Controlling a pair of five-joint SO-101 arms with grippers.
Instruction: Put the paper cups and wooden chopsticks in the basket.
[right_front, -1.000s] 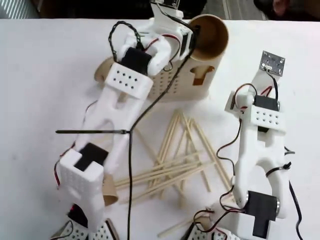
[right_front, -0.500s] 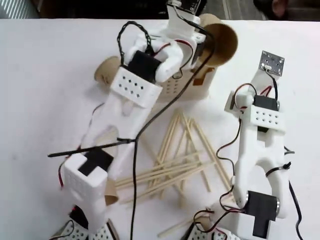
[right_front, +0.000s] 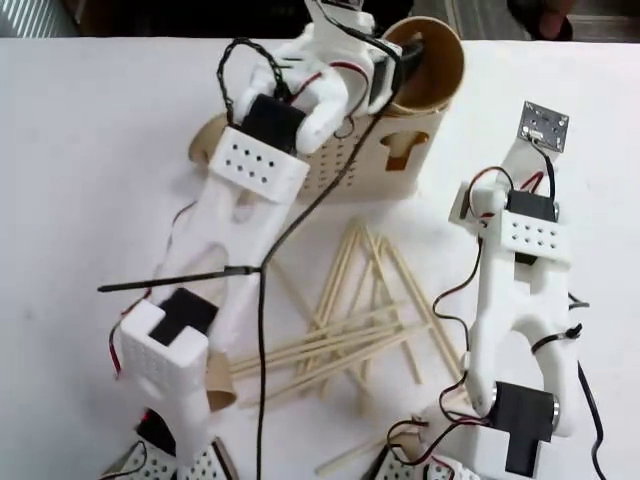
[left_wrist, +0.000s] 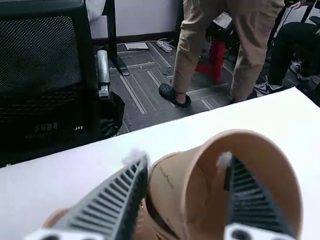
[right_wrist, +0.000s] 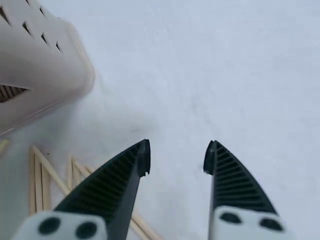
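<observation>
The left arm (right_front: 245, 215) is covering much of the basket (right_front: 400, 175) and part of a paper cup (right_front: 207, 138) beside it. Its base is hiding most of a second cup (right_front: 220, 385). The left wrist view's edge is cutting off the cup between the open left fingers.

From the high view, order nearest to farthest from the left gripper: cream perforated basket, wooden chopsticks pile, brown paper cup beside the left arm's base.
1. Cream perforated basket, right at the left gripper.
2. Wooden chopsticks pile, mid-table.
3. Brown paper cup, beside the arm's base.
</observation>
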